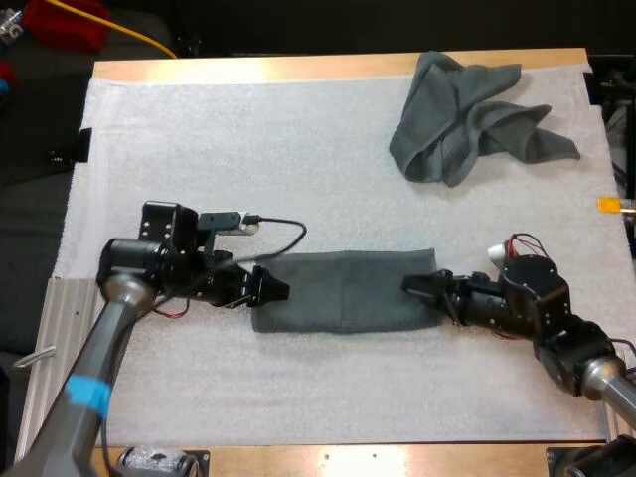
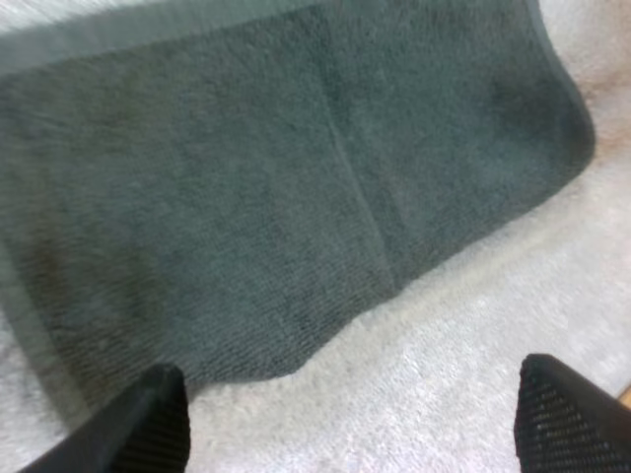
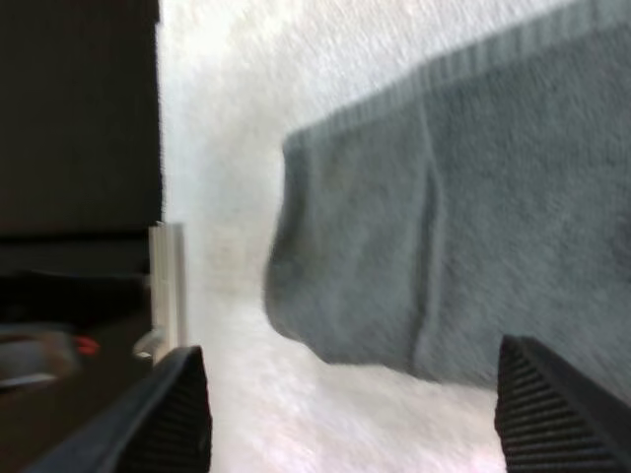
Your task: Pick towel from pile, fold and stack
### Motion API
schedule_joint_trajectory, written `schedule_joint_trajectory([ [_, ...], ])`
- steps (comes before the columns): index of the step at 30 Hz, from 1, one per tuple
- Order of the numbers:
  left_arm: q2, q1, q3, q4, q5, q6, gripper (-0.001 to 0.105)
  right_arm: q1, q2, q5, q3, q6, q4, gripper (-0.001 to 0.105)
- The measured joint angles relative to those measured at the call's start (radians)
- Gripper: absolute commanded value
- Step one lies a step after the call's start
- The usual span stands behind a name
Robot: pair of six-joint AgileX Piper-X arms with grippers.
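A dark grey-green towel [image 1: 343,290] lies folded into a flat long strip in the middle of the white mat [image 1: 248,149]. My left gripper [image 1: 278,289] is raised above the strip's left end, open. In the left wrist view the two fingers [image 2: 148,426] stand wide apart at the near edge of the towel [image 2: 276,197]. My right gripper [image 1: 415,287] is at the strip's right end, also open, and its fingers [image 3: 557,406] are spread before the towel [image 3: 473,227]. A crumpled towel [image 1: 467,114] lies at the far right of the mat.
The wooden table edge [image 1: 328,68] runs along the far side. A ribbed metal strip [image 1: 52,328] lies at the table's left edge. Bare mat stretches across the far left and along the front, below the folded strip.
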Motion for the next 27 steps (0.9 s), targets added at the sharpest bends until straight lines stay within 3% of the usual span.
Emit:
schedule_joint_trajectory([
  [8,-0.197,0.0,0.0,0.094,-0.048,0.001,0.066,0.0,-0.134,0.048,-0.019,-0.158,0.301,0.061],
  [15,-0.368,0.0,0.0,0.155,-0.056,0.001,0.066,0.0,-0.204,0.127,-0.114,-0.293,0.561,0.061],
  [27,-0.545,0.0,0.0,0.255,-0.059,-0.014,0.066,0.0,-0.272,0.276,-0.248,-0.393,0.829,0.061],
])
